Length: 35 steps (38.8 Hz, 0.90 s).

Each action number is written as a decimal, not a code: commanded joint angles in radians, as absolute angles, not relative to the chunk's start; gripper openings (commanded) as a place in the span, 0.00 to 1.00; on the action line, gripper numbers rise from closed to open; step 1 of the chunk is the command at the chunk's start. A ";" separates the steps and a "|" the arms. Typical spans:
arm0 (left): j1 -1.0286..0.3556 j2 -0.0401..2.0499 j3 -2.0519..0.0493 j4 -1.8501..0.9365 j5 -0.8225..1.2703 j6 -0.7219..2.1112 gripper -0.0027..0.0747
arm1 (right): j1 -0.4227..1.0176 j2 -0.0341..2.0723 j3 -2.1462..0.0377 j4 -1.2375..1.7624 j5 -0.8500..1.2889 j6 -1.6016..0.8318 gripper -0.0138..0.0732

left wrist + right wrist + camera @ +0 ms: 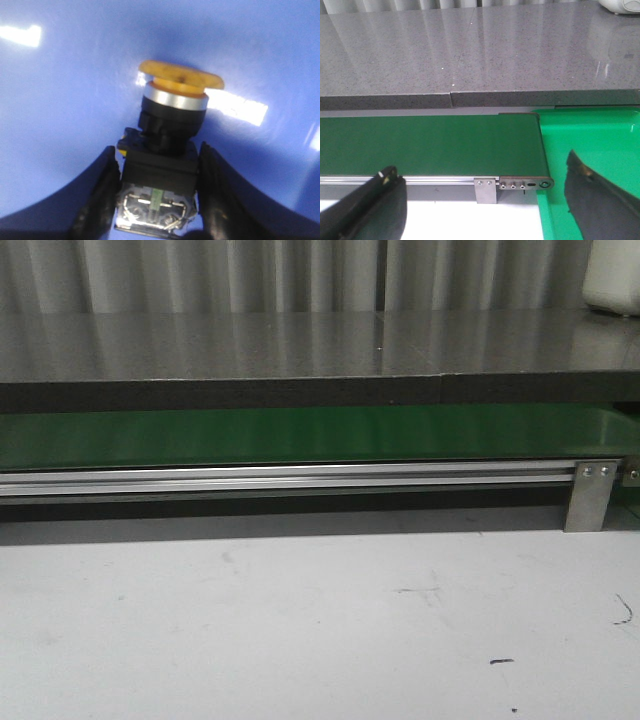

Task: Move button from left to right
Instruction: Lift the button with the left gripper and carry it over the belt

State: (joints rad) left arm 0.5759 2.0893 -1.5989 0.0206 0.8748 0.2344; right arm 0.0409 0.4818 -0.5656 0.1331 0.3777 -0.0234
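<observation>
L end effector (156, 200) pinches black boxy body of orange-yellow mushroom-cap push button (165, 150) btwn both fingers, cap pointing away, over glossy blue surface (60, 100). R end effector (485, 200) spread wide, holding nothing, above green conveyor belt (420, 145) & green tray (590, 140).

Left wrist view: my fingers (102, 200) are two black, matte prongs, broad at the base and narrowing toward rounded tips, inner faces gently curved.

Right wrist view: my fingers (375, 205) are the same black, slightly worn; a small pale fleck sits at the 12 o'clock tip of one, a brownish scuff on the other.
</observation>
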 commanded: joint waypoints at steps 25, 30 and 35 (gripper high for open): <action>0.320 1.791 -1.620 -0.097 0.993 0.198 0.18 | 0.039 0.490 -0.599 0.135 0.296 -0.027 0.91; 0.236 1.803 -1.618 -0.097 0.994 0.195 0.18 | 0.039 0.490 -0.599 0.135 0.296 -0.027 0.91; 0.197 1.830 -1.618 -0.097 0.998 0.170 0.18 | 0.039 0.490 -0.599 0.135 0.296 -0.027 0.91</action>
